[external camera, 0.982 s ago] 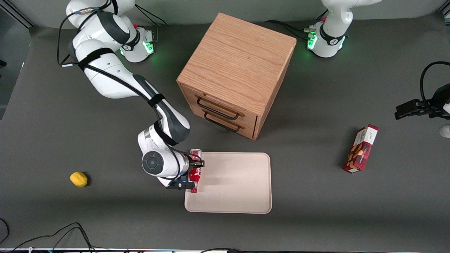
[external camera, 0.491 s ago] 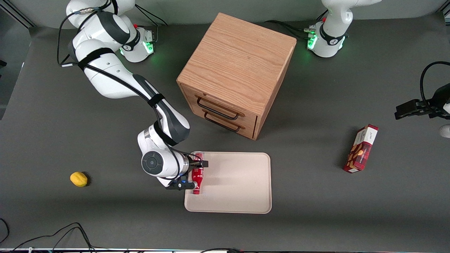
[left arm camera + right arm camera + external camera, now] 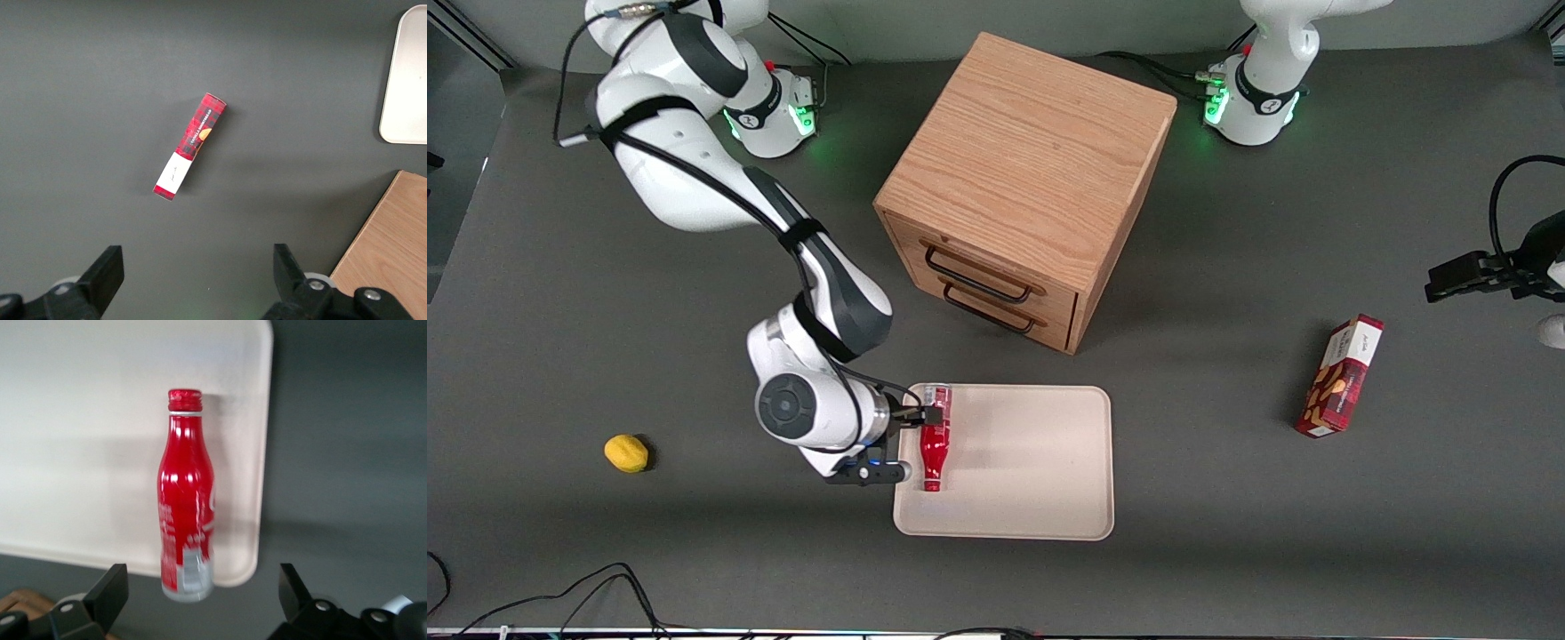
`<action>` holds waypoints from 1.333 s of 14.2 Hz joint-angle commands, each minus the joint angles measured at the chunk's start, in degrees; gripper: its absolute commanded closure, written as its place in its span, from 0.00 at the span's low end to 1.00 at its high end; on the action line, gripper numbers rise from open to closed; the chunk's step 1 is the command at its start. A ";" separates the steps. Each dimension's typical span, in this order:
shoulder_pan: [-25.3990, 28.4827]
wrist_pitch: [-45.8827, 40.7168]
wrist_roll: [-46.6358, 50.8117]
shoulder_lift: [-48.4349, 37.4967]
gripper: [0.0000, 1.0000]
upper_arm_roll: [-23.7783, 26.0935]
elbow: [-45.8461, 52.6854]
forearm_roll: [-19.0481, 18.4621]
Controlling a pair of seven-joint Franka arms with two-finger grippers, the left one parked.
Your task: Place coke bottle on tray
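The coke bottle [image 3: 933,440] is red with a silver-grey base and lies on its side on the cream-beige tray [image 3: 1032,471], near the tray's edge toward the working arm's end. Its cap points toward the front camera and its base is at the tray's rim nearest the cabinet. My right gripper [image 3: 910,443] is open above the bottle, with no contact. In the right wrist view the bottle [image 3: 185,513] lies on the tray [image 3: 80,453], and the gripper [image 3: 203,590] is wide open above the bottle.
A wooden two-drawer cabinet [image 3: 1024,187] stands farther from the front camera than the tray. A yellow lemon [image 3: 626,452] lies toward the working arm's end of the table. A red snack box [image 3: 1340,376] lies toward the parked arm's end and also shows in the left wrist view [image 3: 190,146].
The gripper has opened and let go of the bottle, then risen above it. The bottle now lies on the tray, slightly further onto it.
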 commanded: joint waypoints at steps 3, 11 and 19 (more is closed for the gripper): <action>-3.59 -12.69 -0.35 -17.33 0.00 -2.20 -2.14 -0.50; -4.82 -30.23 -4.13 -40.27 0.00 -14.32 -11.42 1.51; -4.12 -14.92 -4.74 -58.51 0.00 -21.98 -38.71 9.61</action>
